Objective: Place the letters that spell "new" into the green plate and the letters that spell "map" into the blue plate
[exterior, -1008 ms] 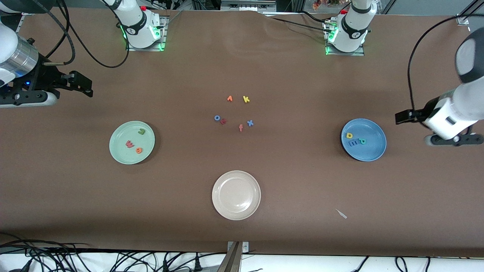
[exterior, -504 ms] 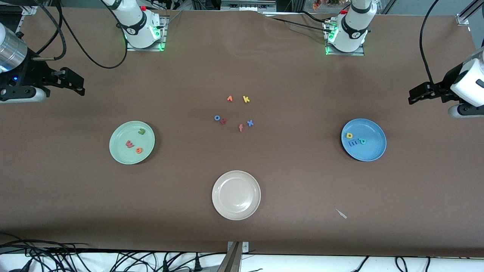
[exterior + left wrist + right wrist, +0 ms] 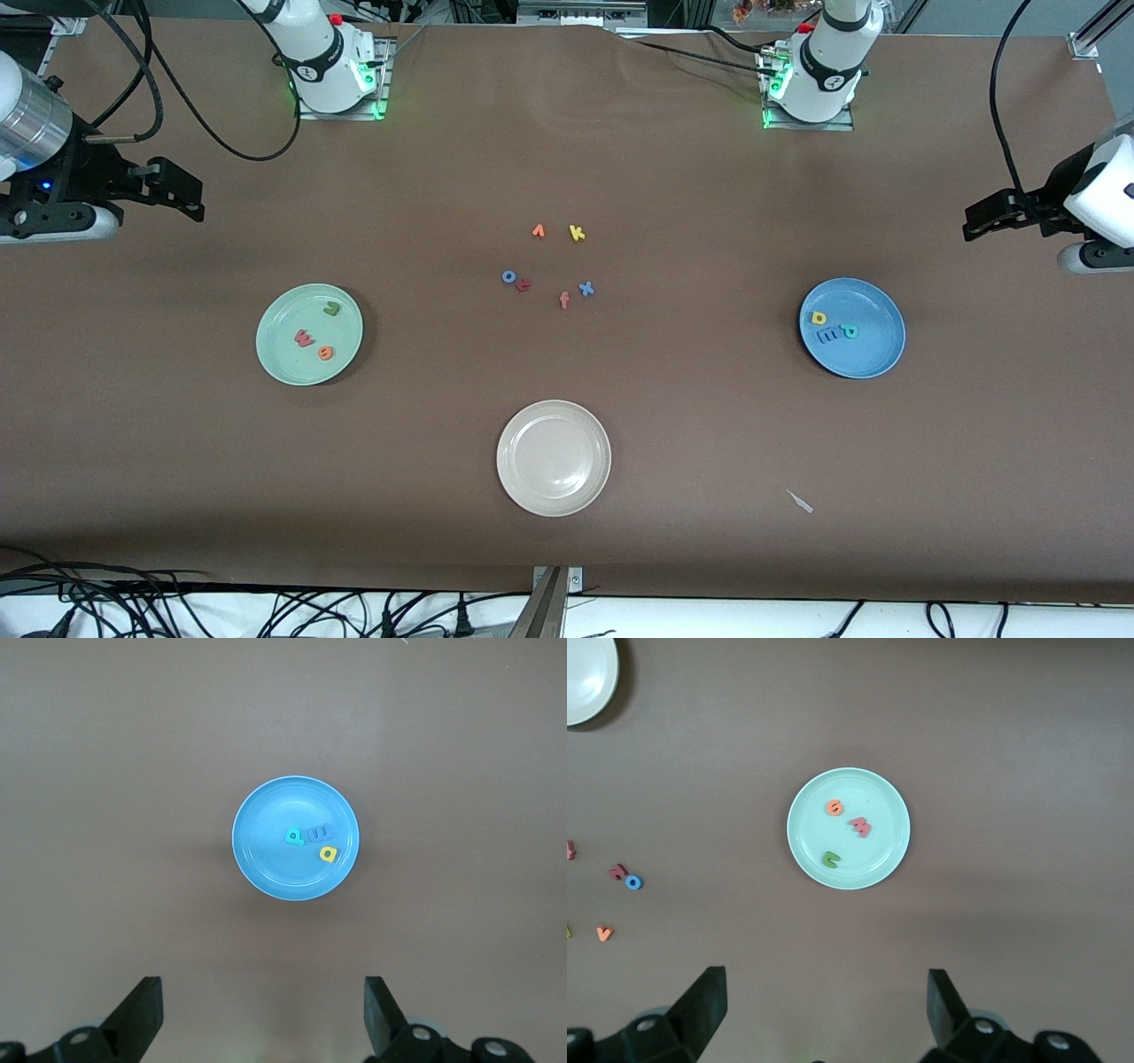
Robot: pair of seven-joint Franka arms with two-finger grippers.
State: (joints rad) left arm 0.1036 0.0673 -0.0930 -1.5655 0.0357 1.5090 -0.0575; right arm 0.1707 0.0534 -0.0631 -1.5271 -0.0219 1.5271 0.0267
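Note:
The green plate holds the green n, the red-pink w and the orange e. On the blue plate lie the yellow a, the blue m and the teal p. My right gripper hangs open and empty high over bare table at the right arm's end, with the green plate in its wrist view. My left gripper is open and empty high over bare table at the left arm's end, looking at the blue plate.
A cream-white plate sits empty nearer the front camera, mid-table. Loose letters lie in the middle: orange v, yellow k, blue o, a red letter, pink f, blue x. A small white scrap lies near the front edge.
Both arms have drawn back toward the bases at their ends of the table, the left one farther, and have barely moved in the last half second. The letters and plates have not moved.

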